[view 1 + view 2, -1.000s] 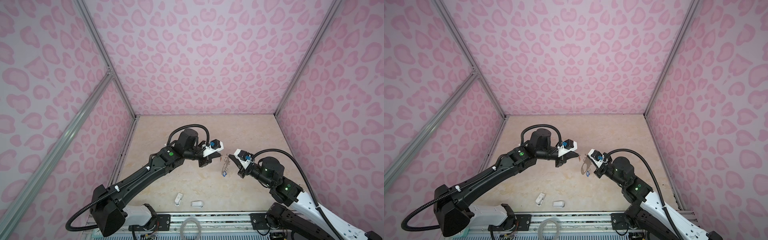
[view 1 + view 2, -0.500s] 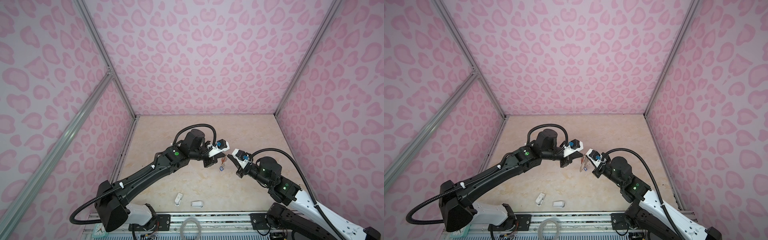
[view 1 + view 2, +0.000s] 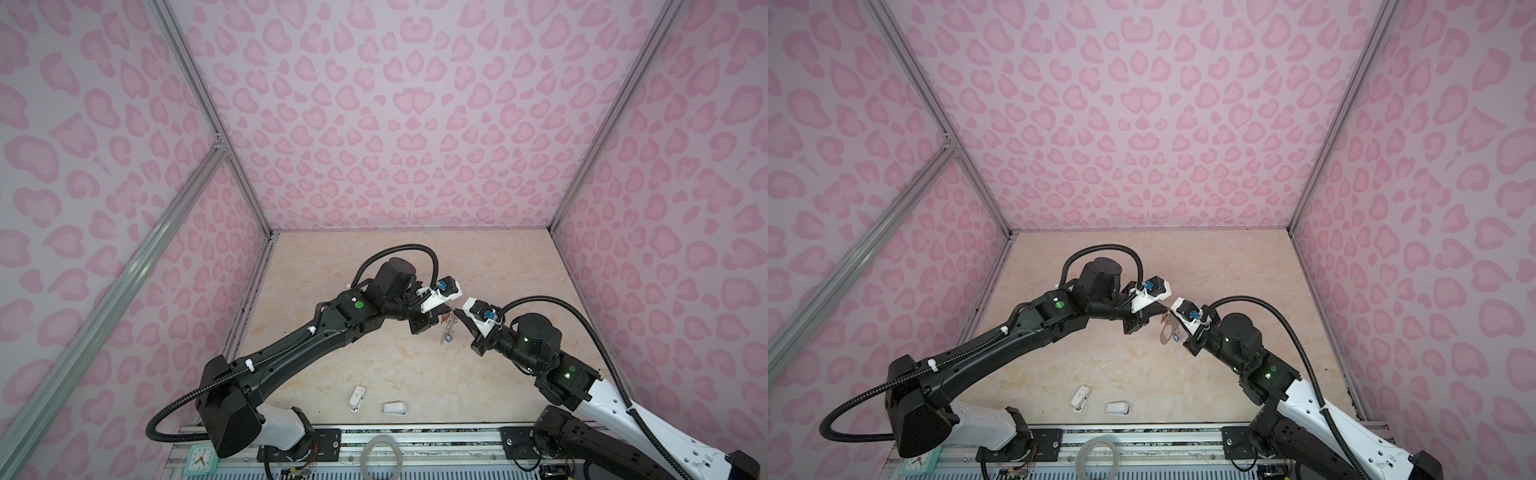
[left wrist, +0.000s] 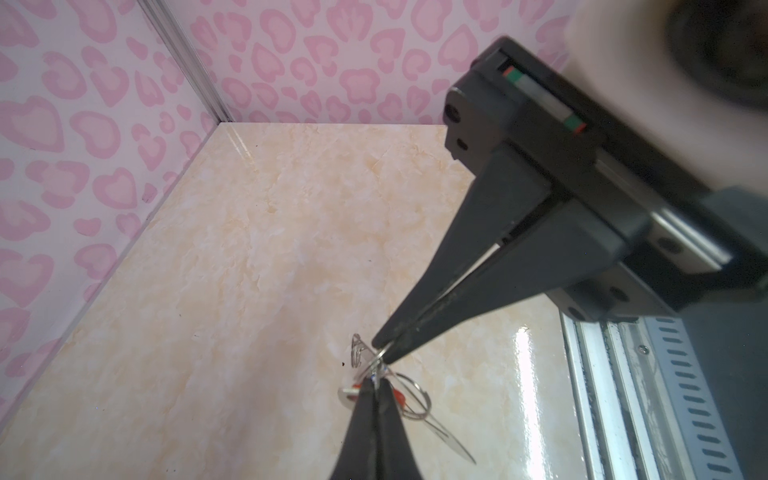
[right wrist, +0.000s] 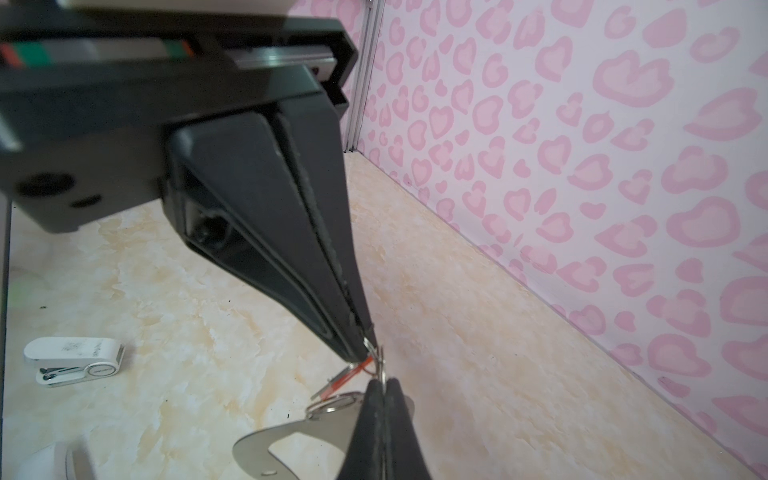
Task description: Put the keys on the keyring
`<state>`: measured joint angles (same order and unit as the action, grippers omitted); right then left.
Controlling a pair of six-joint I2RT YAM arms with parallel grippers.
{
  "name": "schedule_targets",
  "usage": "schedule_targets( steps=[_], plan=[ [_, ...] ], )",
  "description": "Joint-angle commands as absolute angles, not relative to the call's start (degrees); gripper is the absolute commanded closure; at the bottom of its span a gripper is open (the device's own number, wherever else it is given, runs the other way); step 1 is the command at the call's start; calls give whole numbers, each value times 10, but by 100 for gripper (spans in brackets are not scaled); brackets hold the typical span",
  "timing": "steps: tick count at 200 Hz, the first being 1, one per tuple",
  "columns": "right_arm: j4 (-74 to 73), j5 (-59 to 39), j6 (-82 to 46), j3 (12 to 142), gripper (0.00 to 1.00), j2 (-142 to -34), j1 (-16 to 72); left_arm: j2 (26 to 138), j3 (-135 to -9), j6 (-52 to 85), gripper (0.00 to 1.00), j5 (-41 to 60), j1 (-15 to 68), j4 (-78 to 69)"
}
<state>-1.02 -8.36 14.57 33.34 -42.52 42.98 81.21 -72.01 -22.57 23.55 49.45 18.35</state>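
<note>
Above the middle of the table my two grippers meet tip to tip. My left gripper point(image 3: 445, 311) point(image 4: 376, 384) is shut on the red-orange key point(image 5: 349, 374) point(image 3: 446, 318), whose tag shows on both sides of the jaws. My right gripper point(image 3: 459, 315) point(image 5: 384, 380) is shut on a wire split ring of the keyring point(image 5: 299, 436) point(image 3: 1167, 334). The grey plate hangs below it, clear of the table. The blue key point(image 3: 448, 338) point(image 3: 1177, 338) dangles at the plate. The red-orange key's ring touches the held split ring; whether they are linked I cannot tell.
Two white plastic pieces point(image 3: 357, 398) point(image 3: 394, 408) lie near the table's front edge. A pale grey hoop point(image 3: 380, 455) and a small clock point(image 3: 199, 457) sit on the front rail. Pink patterned walls close off the left, back and right.
My left gripper has swung right and my right gripper has barely moved with the keyring. Their tips, apart a second ago, now touch.
</note>
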Motion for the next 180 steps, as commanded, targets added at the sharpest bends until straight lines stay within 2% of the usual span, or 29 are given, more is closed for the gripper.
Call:
schedule_targets(
  steps=[1, 180],
  plan=[
    [-12, -71, 147, 337, 100, -426, 431, 810, -725, -231, 97, 240, 495, 176],
    [-5, -73, 156, 330, 100, -418, 431, 833, -742, -197, 97, 217, 500, 165]
  ],
)
